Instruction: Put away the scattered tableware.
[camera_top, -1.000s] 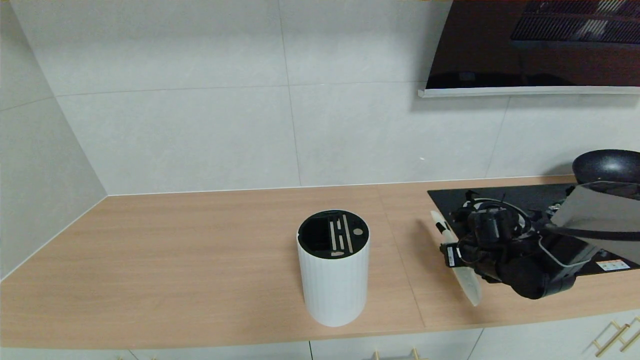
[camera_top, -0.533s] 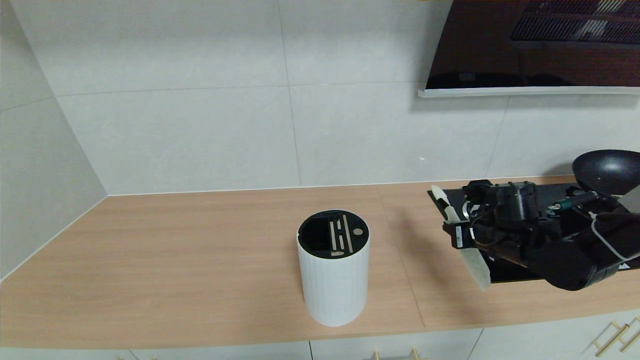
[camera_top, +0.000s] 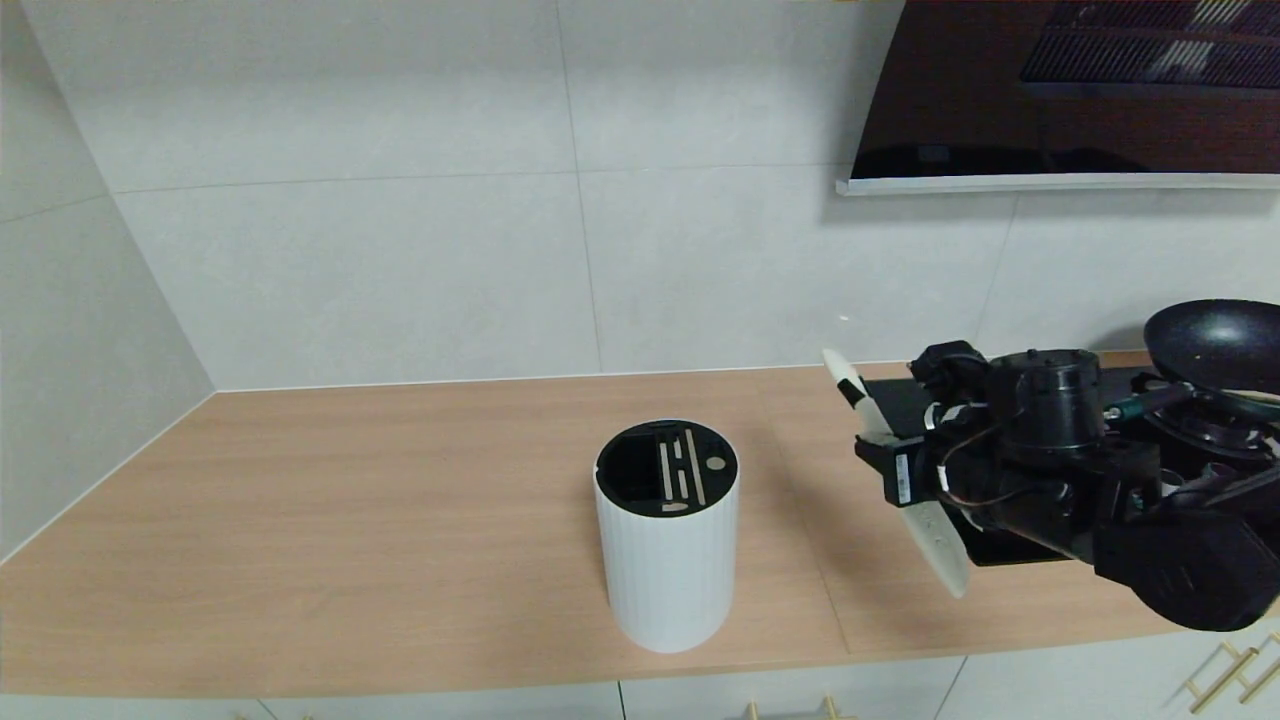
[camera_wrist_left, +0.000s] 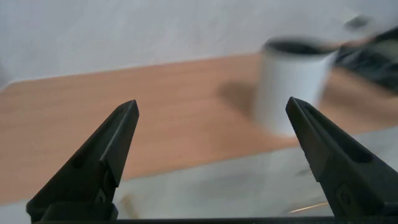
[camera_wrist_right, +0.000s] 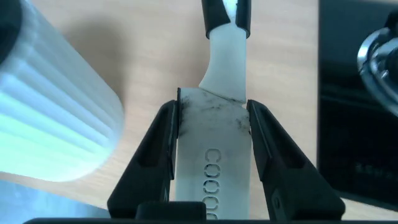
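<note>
Knife (camera_top: 932, 545): in the air over the wooden counter (camera_top: 400, 500), right of the holder (camera_top: 667, 540) and not touching it, about at the left edge of the black cooktop (camera_top: 888, 400). Its shadow falls on the wood below it.

Orientation: long axis is diagonal and tilted. The handle end is up and points toward the back wall and slightly toward the holder. The blade tip points down toward the counter's front edge.

Build: flat white blade, matte, with grey scuffing and some print. It narrows to a neck, then a black band, then a white handle tip.

Right gripper (camera_wrist_right: 213, 104): pinching the knife (camera_wrist_right: 214, 134) across the wide part of the blade, long edges between the two black fingers (camera_wrist_right: 165, 140). The handle sticks out beyond the fingertips.

Holder: upright white cylinder, vertically ribbed wall, black top with one large opening, several narrow slots and a small round hole.

Left gripper (camera_wrist_left: 211, 106): fingers spread wide, nothing between them. Seen from it, the holder (camera_wrist_left: 289, 87) stands farther off on the counter (camera_wrist_left: 155, 118).

Rest: smooth glossy cooktop, dark rounded pan (camera_top: 1215, 335) at the far right, glossy dark range hood (camera_top: 1060, 90) above, pale large wall tiles (camera_top: 400, 200) behind.
</note>
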